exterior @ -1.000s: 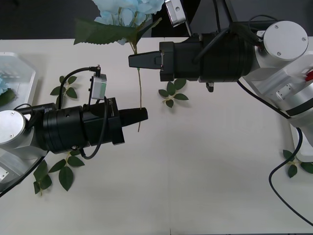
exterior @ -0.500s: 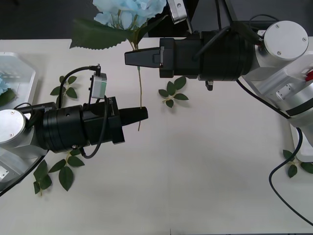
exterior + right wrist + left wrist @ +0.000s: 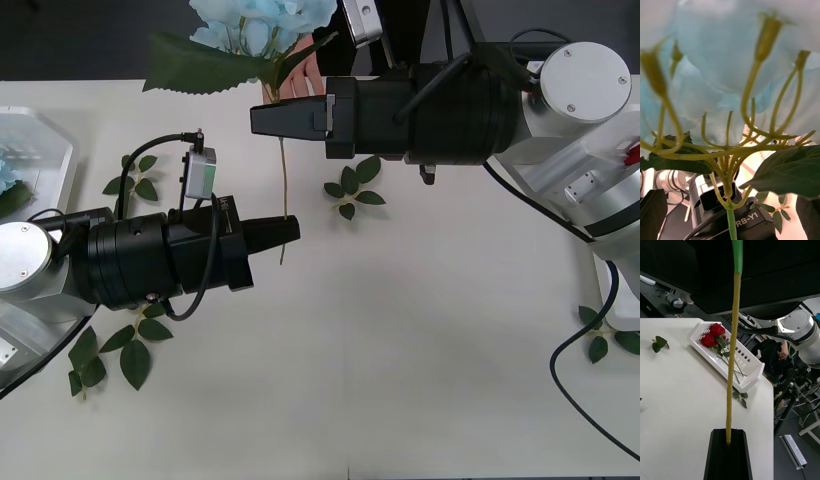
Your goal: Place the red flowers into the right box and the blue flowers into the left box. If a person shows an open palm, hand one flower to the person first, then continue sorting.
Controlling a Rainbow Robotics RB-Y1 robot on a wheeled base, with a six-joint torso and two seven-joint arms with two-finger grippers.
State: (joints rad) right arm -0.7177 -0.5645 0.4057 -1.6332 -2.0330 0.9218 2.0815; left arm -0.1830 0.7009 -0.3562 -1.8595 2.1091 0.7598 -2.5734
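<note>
Blue flower (image 3: 262,15) stem between both jaws

I see the blue flower (image 3: 262,18) cut off by the front view's top edge, the left box (image 3: 40,160) cropped at the tabletop's left edge.

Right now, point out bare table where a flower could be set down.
Free: the near table, between the left gripper and the leaf sprig. Crowded: the far middle, where the left gripper holds the blue flower by its stem beside a hand.
</note>
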